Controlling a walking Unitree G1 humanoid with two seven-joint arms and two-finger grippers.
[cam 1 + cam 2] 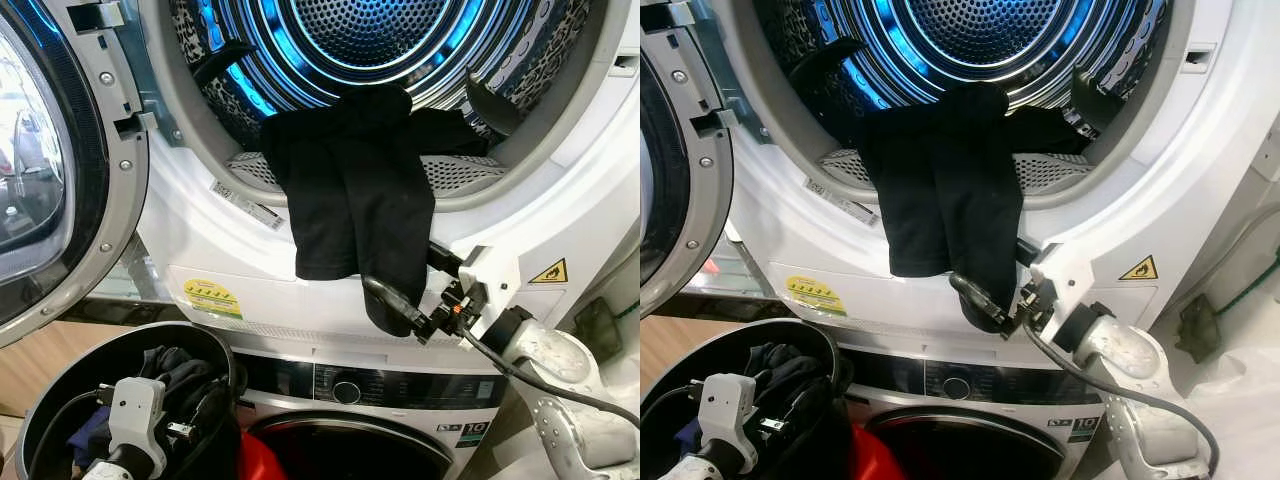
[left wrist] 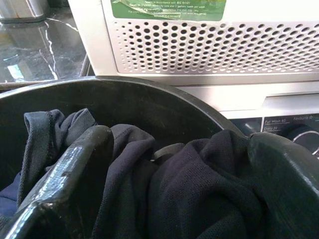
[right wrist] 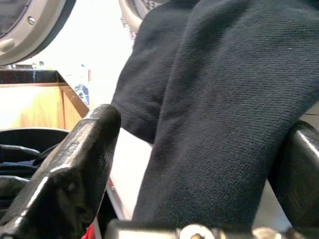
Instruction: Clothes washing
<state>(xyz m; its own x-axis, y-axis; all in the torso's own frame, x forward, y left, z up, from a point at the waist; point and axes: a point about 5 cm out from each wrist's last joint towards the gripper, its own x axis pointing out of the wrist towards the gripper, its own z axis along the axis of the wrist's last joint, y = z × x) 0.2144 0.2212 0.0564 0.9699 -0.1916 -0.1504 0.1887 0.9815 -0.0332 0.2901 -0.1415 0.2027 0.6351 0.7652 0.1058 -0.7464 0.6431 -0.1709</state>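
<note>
A black garment (image 1: 350,190) hangs out of the blue-lit upper drum (image 1: 370,30), draped over the rim and down the white front. My right gripper (image 1: 400,272) is at the garment's lower end. It is open, one finger in front of the cloth and one behind; in the right wrist view the cloth (image 3: 224,114) lies between the spread fingers (image 3: 75,164). My left gripper (image 1: 205,400) is down inside the black basket (image 1: 60,380), open over dark navy clothes (image 2: 189,184) that bunch up between its fingers (image 2: 75,174).
The round door (image 1: 60,170) of the upper machine stands open on the left. Below is a second machine with a control panel and knob (image 1: 345,388); something red (image 1: 262,460) shows at its door. A grey cable (image 1: 520,375) runs along my right arm.
</note>
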